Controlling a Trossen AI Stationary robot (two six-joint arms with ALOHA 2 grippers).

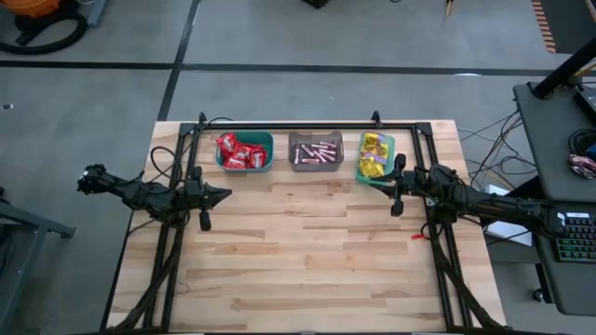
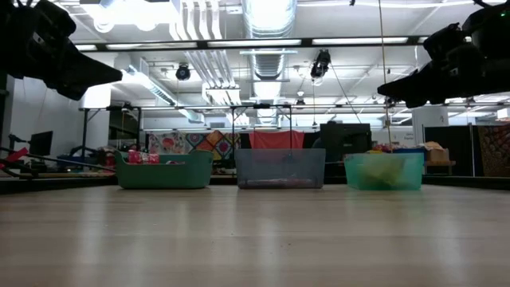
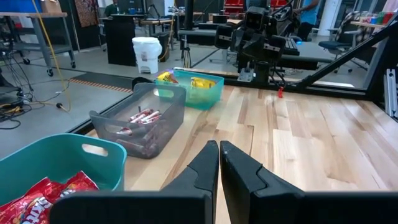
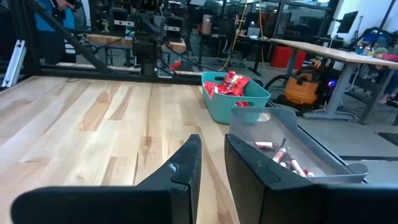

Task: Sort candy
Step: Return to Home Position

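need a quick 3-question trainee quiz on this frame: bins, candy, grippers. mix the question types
1. Fill in: in the row, the grey bin stands ___ the teal bin and the green bin.
2. Multiple choice: the red packets lie in which bin? A teal; B grey; C green.
3. True or false: the right gripper holds a yellow packet.

Key:
1. between
2. A
3. False. The right gripper holds nothing, and neither does the left gripper. The yellow packets lie in the green bin.
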